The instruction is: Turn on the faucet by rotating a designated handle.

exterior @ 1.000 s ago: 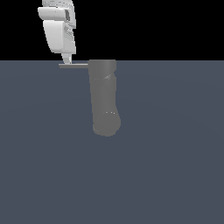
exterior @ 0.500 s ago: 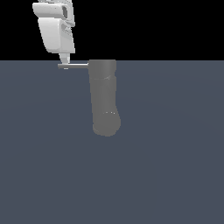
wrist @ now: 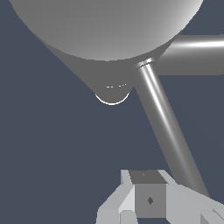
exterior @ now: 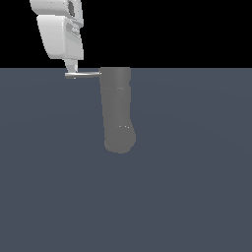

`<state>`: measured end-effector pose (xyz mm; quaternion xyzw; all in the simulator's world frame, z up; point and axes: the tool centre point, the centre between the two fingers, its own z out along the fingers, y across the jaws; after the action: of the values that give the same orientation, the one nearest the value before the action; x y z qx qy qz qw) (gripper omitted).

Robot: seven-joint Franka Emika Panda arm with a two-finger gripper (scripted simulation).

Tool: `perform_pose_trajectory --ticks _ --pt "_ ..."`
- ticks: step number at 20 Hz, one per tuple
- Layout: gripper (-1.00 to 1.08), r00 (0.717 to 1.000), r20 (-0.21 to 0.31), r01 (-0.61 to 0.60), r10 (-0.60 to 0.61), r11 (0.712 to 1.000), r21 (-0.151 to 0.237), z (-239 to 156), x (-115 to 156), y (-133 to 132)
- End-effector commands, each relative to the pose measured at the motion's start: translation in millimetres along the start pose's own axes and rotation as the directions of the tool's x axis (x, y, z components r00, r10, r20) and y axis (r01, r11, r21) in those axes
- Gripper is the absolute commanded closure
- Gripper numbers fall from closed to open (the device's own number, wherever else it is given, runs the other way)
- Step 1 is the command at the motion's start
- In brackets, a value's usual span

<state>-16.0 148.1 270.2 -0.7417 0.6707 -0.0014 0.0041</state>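
Leftward in the exterior view, by a small step, is how the glossy white robot gripper [exterior: 72, 70] has shifted over the last second, and its fingertip has dipped a touch in frame. The thin straight grey rod handle [exterior: 83, 75] has turned a little, its free end toward the camera; the thick matte grey cylinder-like faucet body [exterior: 117, 110] has not visibly turned.

That body stands on the flat slate-blue ground [exterior: 197, 187] near the scene's middle, its rounded end toward the camera. The handle sticks sideways from its top toward the exterior view's left — the gripper's fingertip sits right at the rod's free end, touching it or just beside it.

In the wrist view the rod [wrist: 168, 127] runs from the body [wrist: 105, 30] down to the pale finger block [wrist: 148, 199]. Whether the claw is clenched on the rod or merely resting against it, I cannot tell; the fingertips are mostly out of frame.

Judging from this, the step in hand is the push that swings the handle about the body's axis. Contact at the far tip gives the best leverage but the least margin — the finger could slide off the end. A good stroke would follow an arc around the body rather than a straight line, keeping the finger pressed square to the rod.
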Motion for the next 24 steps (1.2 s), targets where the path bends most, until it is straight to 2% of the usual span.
perform_pose_trajectory --ticks 1,7,9,24 --pt "1.08 1.0 -0.003 0.002 -0.002 1.0 -0.008 0 0 12" --pt "1.08 1.0 -0.003 0.002 -0.002 1.0 -0.008 0 1 32" --pt "1.08 1.0 -0.001 0.008 -0.008 1.0 -0.002 0 -3 26" --pt "1.08 1.0 -0.002 0.005 -0.005 1.0 -0.005 -1 40 67"
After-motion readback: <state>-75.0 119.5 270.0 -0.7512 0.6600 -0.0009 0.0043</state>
